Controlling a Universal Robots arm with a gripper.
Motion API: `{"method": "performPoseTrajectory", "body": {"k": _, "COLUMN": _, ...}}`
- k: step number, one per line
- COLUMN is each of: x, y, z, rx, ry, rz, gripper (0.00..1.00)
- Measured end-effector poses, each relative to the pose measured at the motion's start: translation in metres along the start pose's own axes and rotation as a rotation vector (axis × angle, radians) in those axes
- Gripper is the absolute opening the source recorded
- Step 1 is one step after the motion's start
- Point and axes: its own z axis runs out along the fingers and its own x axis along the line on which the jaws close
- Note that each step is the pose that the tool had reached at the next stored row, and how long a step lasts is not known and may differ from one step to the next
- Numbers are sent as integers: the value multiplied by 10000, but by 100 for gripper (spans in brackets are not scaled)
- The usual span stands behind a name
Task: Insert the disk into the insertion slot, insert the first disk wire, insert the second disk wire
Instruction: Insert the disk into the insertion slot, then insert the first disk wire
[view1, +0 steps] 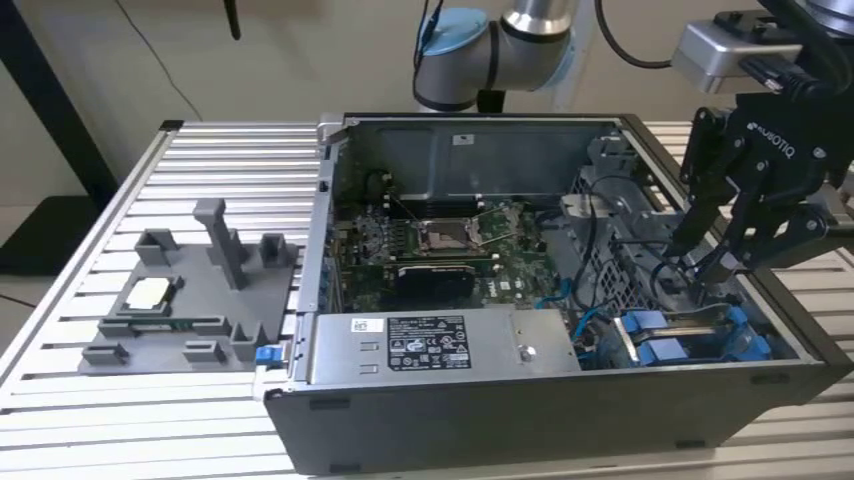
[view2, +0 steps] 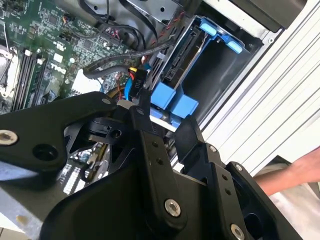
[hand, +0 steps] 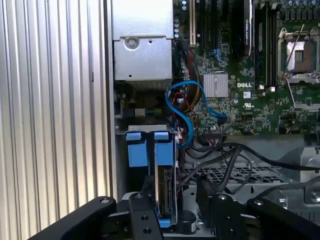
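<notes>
The disk (hand: 166, 187) stands on edge in its blue carrier (hand: 147, 148) inside the insertion slot (view1: 747, 330), a grey bay at the case's corner on the exterior view's right. My black gripper (view1: 701, 265) hovers above the case over the disk's inner end. It is open, and its fingers (hand: 144, 212) are above the disk, not around it. In the second wrist view the gripper (view2: 165, 122) sits just short of the blue carrier tabs (view2: 172, 102). A blue wire (hand: 186, 107) loops beside the bay, and black wires (hand: 225, 155) cross the perforated wall.
The open computer case (view1: 534, 400) lies on a slatted metal table (view1: 240, 150). A grey power-supply box (view1: 441, 345) sits beside the bay and the motherboard (view1: 441, 240) behind it. A grey parts tray (view1: 187, 300) rests on the exterior view's left. A person's arm (view2: 300, 175) is near the case.
</notes>
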Motion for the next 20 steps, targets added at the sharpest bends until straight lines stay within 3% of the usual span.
{"method": "performPoseTrajectory", "body": {"k": 5, "x": 0, "y": -1, "z": 5, "rx": 0, "ry": -27, "rz": -1, "gripper": 47}}
{"method": "performPoseTrajectory", "body": {"k": 6, "x": 0, "y": -1, "z": 8, "rx": -3, "ry": -95, "rz": -3, "gripper": 47}}
{"method": "performPoseTrajectory", "body": {"k": 10, "x": 0, "y": -6, "z": 29, "rx": -21, "ry": -543, "rz": -9, "gripper": 47}}
{"method": "performPoseTrajectory", "body": {"k": 13, "x": -1, "y": -20, "z": 59, "rx": -27, "ry": -687, "rz": -12, "gripper": 47}}
{"method": "performPoseTrajectory", "body": {"k": 18, "x": -1, "y": -57, "z": 116, "rx": -33, "ry": -841, "rz": -15, "gripper": 47}}
{"method": "performPoseTrajectory", "body": {"k": 20, "x": -2, "y": -67, "z": 137, "rx": -36, "ry": -936, "rz": -17, "gripper": 47}}
